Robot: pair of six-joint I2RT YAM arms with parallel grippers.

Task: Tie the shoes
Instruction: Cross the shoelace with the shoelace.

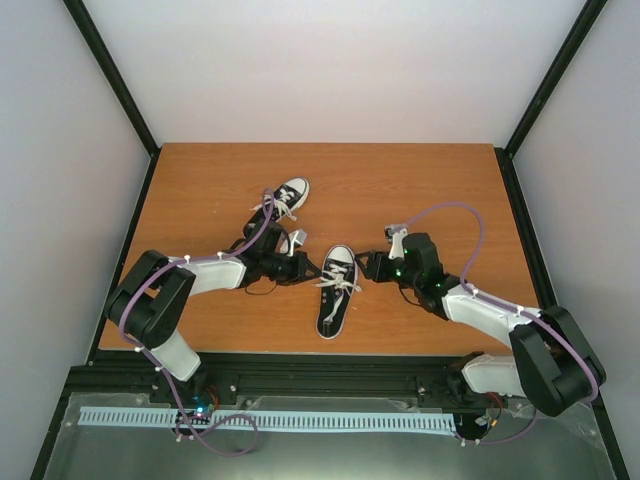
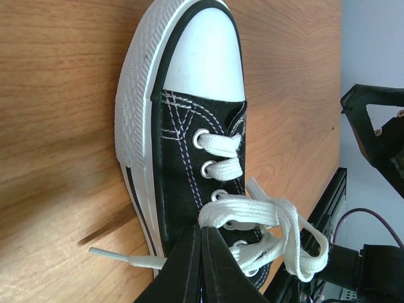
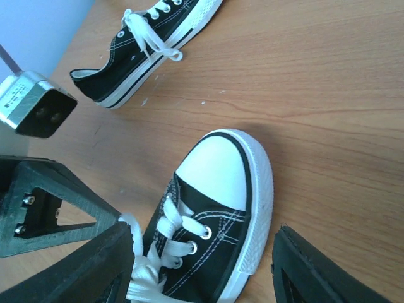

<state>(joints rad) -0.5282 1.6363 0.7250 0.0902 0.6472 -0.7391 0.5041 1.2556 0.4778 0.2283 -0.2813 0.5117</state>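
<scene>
Blk canvas shoe [image 2: 182, 173], flat wht laces [image 2: 252, 211].

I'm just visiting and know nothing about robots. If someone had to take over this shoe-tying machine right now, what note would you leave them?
Left end effector: shut, pinching a lace of the near shoe.
Right end effector: open, fingers either side of that shoe's toe, holding nothing.
Near shoe sits mid-table between the arms; far shoe lies beyond the left arm, untouched.
Done: one lace gripped, no bow on the near shoe.
Left: tie both shoes; the far shoe's laces look loose too.
</scene>
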